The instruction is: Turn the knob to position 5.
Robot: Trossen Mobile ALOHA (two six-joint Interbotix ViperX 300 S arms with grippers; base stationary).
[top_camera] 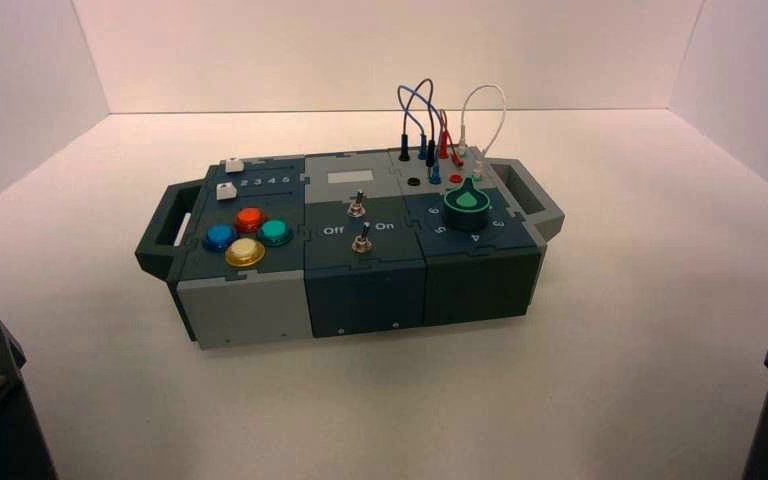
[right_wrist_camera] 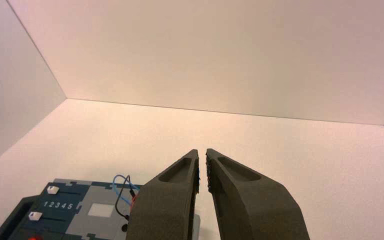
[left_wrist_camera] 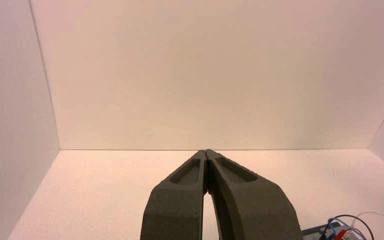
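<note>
The knob point(top_camera: 467, 203) is a dark dial with a bright-green rim and pointer on the right section of the box point(top_camera: 360, 290). Its pointer tip faces the far side, toward the wire sockets. White numerals curve round its near side, and the 5 point(top_camera: 441, 231) sits at its near left. Both arms stay raised at the near corners, well short of the box. In the left wrist view my left gripper point(left_wrist_camera: 207, 151) is shut, tips touching, over bare table. My right gripper point(right_wrist_camera: 202, 151) is open by a narrow gap with nothing in it; its fingers hide the knob in the right wrist view.
Two toggle switches point(top_camera: 359, 222) stand in the box's middle section, and four coloured pushbuttons point(top_camera: 247, 236) and two sliders point(top_camera: 228, 180) on the left one. Looped wires point(top_camera: 440, 120) rise behind the knob. Handles point(top_camera: 525, 195) stick out at both ends. White walls enclose the table.
</note>
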